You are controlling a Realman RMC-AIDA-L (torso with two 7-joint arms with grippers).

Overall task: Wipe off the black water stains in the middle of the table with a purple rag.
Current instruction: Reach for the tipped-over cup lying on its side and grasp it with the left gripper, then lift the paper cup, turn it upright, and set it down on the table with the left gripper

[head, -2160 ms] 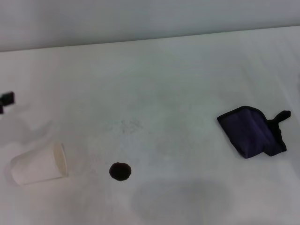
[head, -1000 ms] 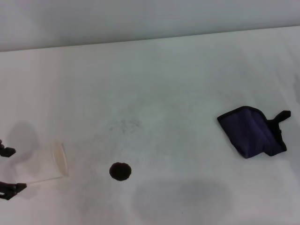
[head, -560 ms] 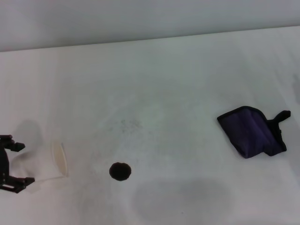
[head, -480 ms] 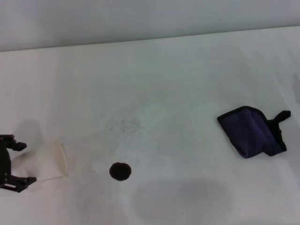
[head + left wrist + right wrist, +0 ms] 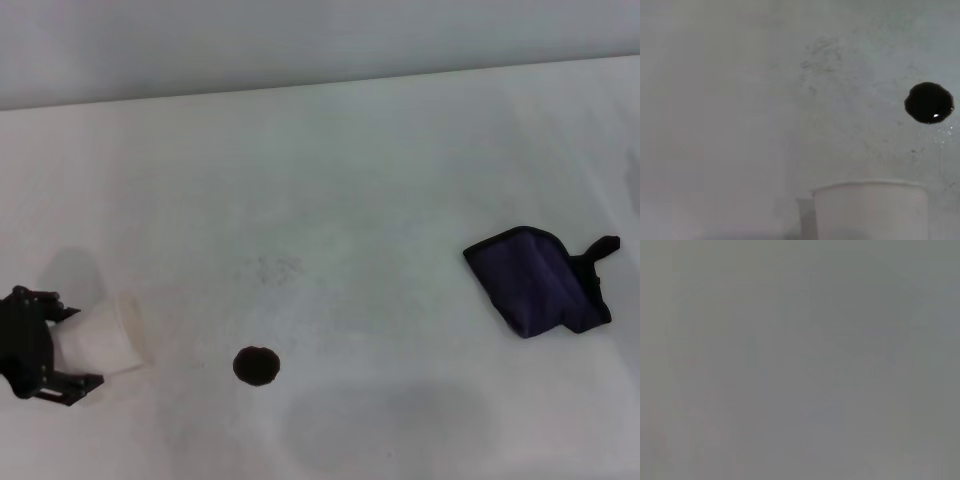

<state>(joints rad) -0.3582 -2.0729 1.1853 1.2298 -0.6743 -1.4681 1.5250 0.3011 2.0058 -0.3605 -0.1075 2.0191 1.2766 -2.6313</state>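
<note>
The black water stain (image 5: 256, 366) is a small round dark blot on the white table (image 5: 330, 180), left of the middle and near the front. It also shows in the left wrist view (image 5: 929, 102). The purple rag (image 5: 538, 283) lies folded at the right, with its black loop tab pointing right. My left gripper (image 5: 76, 346) is at the far left, open, with its black fingers (image 5: 38, 300) on either side of a white paper cup (image 5: 101, 337) lying on its side. The cup fills the near part of the left wrist view (image 5: 870, 210). My right gripper is out of view.
Faint grey speckles (image 5: 272, 267) mark the table beyond the stain. The table's far edge (image 5: 320, 85) meets a pale wall. A soft shadow (image 5: 390, 425) lies on the front of the table. The right wrist view shows only flat grey.
My left gripper has come in from the left edge and moved right until its fingers straddle the paper cup. The stain and the rag have not moved.
</note>
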